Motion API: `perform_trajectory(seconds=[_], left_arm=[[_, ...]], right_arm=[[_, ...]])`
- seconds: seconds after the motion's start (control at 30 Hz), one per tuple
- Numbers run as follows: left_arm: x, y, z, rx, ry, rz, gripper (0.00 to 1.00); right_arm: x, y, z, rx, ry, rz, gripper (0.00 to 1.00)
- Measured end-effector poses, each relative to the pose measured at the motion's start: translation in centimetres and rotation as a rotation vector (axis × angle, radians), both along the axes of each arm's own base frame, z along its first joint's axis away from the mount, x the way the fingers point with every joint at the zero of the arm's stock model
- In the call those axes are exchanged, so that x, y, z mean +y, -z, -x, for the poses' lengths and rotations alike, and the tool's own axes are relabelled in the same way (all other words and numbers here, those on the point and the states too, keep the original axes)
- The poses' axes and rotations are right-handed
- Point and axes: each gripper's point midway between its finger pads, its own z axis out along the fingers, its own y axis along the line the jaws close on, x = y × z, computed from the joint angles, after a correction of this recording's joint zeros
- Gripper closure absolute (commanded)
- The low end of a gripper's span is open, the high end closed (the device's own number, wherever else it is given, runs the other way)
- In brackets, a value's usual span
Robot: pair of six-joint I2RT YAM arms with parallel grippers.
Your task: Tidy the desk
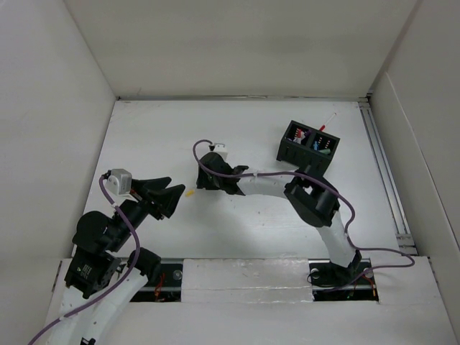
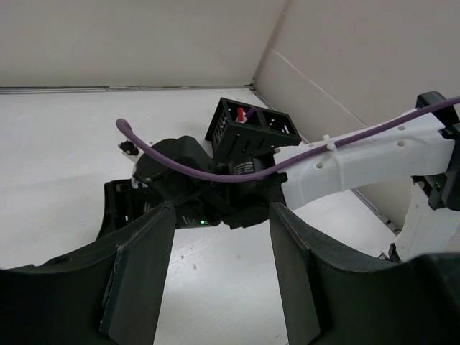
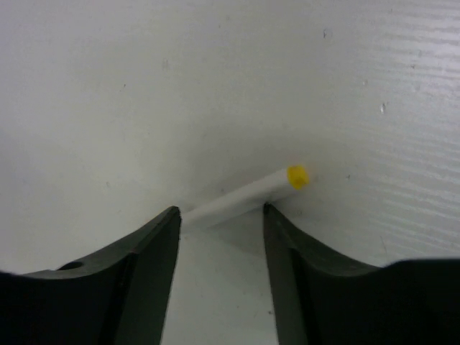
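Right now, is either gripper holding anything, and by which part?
Nothing is held. The left gripper and right gripper are open; the yellow-tipped stick lies free on the desk before the right one.

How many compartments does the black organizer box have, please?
2, side by side at the far right of the desk: the left compartment and the right compartment. None hidden.
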Motion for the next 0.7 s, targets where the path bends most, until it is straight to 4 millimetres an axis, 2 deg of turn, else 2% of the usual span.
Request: perform_trajectory(seconds=[0.23,0.3,0.47,0.6,0.7], left_arm=[[0.0,0.0,0.0,0.0,0.003,0.0,0.48],[0.0,0.0,0.0,-0.001,0.003,0.0,0.49],[0.0,0.0,0.0,-0.001,0.003,0.0,0.49],[0.0,0.0,0.0,0.0,0.003,0.0,0.49],[0.0,0.0,0.0,0.0,0.003,0.0,0.49]], right_arm=[[-0.2,0.4,-2.9,-0.069,0.066,0.119,0.54],[-0.5,0.5,-3.3,-0.084,0.072,0.161,0.6],[-1.6,0.8,-3.6,-0.099,0.072,0.234,0.75],[-2.4,1.0,-3.8,-0.131,0.075,0.268,0.8],[-3.8,1.1,-3.5,-0.158,0.071,0.299,0.84]])
